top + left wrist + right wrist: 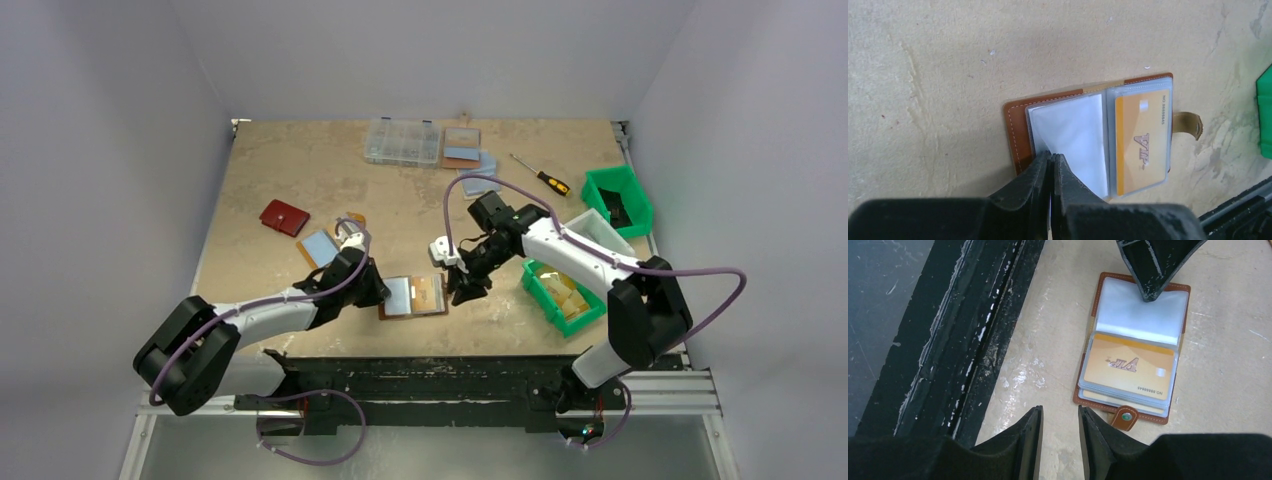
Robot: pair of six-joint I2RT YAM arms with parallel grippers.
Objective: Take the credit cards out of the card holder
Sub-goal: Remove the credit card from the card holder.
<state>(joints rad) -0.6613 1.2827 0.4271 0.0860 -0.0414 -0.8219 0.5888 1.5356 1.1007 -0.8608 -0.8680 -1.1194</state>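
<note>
The brown leather card holder [412,297] lies open on the table near the front edge. Its left page is an empty clear sleeve [1073,140]. Its right page holds a gold-orange credit card [1143,145], also in the right wrist view [1130,370], with more sleeves stacked beneath. The snap tab [1124,417] points toward my right gripper. My left gripper [1052,155] is shut, its tips resting on the empty sleeve's edge [1150,270]. My right gripper [1060,412] is open and empty, just above the table beside the tab.
A dark red wallet [284,217] and another brown holder with a blue card [318,247] lie at the left. A clear box [402,142], a screwdriver [540,175] and a green bin [618,198] are at the back. Another green bin [562,295] holds pale yellowish things. The black front rail [948,340] is close.
</note>
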